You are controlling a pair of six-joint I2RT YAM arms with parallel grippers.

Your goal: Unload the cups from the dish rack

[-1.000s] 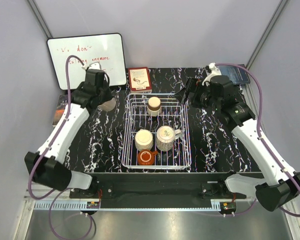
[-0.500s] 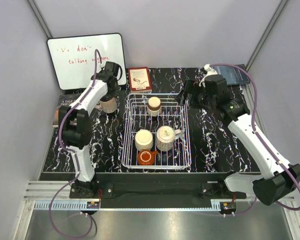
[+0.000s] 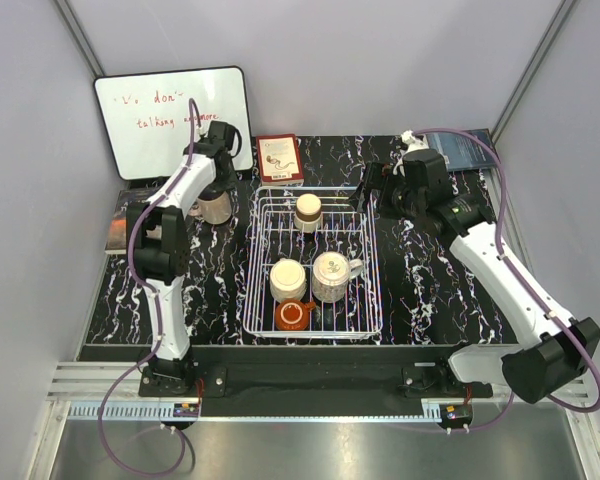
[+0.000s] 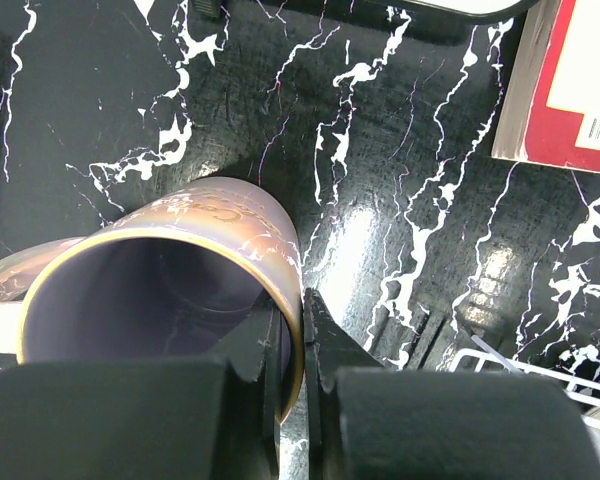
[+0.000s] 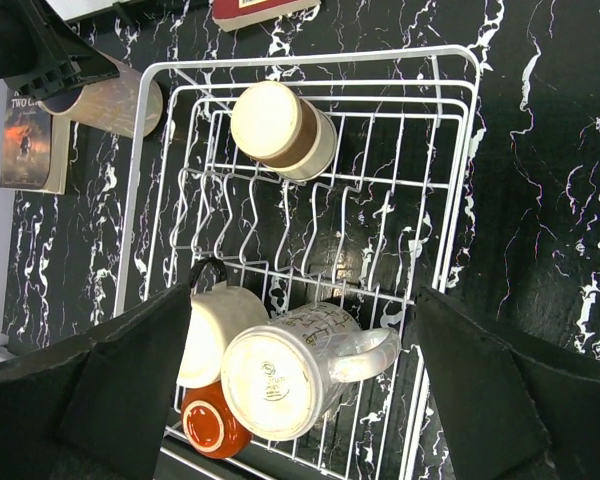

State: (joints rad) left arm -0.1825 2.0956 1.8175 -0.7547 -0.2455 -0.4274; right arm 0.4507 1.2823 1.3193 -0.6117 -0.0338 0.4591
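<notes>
Black, white-veined marble-pattern table [image 3: 430, 290] is carrying the rectangular white wire dish rack [image 3: 325, 228]. The right pincer [image 3: 373, 187] is hanging spread wide over the rack's far right corner, gripping nothing. The left pincer [image 4: 295, 330] is pinching the rim of the pale pink ceramic mug [image 4: 180, 270] just left of the rack — one cup out. Four are waiting inside — speckled grey-white mug [image 3: 331, 276], cream mug [image 3: 288, 279], brown-rimmed cream mug [image 3: 308, 212], squat orange-red mug [image 3: 294, 316].

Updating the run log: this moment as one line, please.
left end effector: shut on pink mug rim, outside dish rack | right end effector: open, near rack | mugs racked: brown-rimmed, cream, speckled, orange
</notes>
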